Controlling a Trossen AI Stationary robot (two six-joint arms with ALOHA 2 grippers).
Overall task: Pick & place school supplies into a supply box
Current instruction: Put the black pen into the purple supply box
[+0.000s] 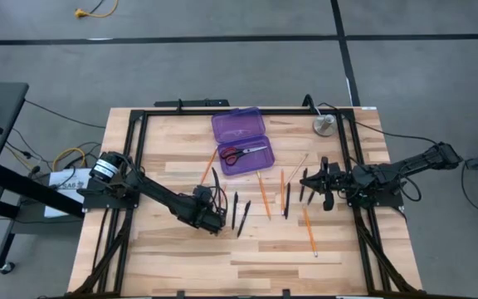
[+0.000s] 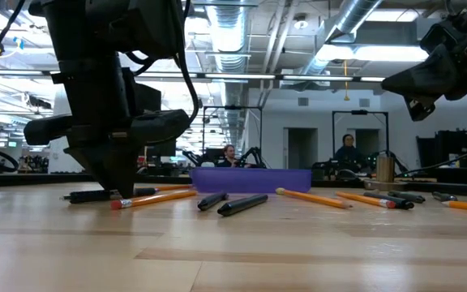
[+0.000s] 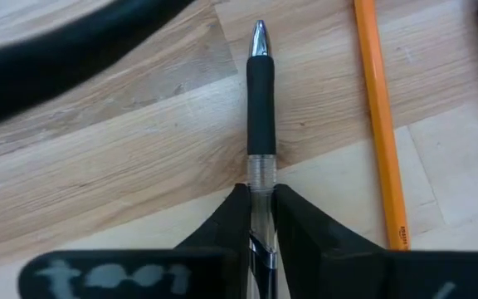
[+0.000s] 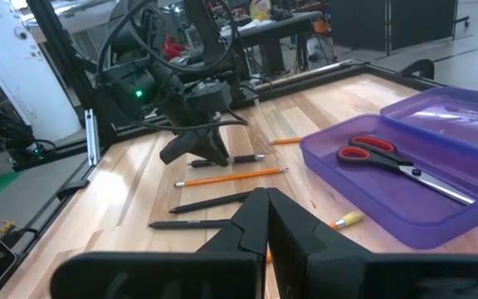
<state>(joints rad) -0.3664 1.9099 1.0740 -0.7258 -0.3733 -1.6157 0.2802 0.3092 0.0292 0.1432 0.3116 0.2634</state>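
1. The left gripper (image 3: pixel 260 208) is low on the wooden table (image 1: pixel 181 257), at about 7 o'clock from the supply box (image 1: pixel 239 126). Its fingers pinch a black pen (image 3: pixel 260 100) that lies flat.
2. This looks like the picking-up step. Next, the pen likely needs lifting up and carrying to the box.
3. The pen has a soft black grip, a clear middle and a shiny tip. A thin orange pencil (image 3: pixel 380 124) lies beside it.
4. The box is see-through purple plastic with red-handled scissors (image 1: pixel 244 153) inside.
5. The right gripper (image 1: pixel 322 184) waits at 4 o'clock from the box, shut and empty.
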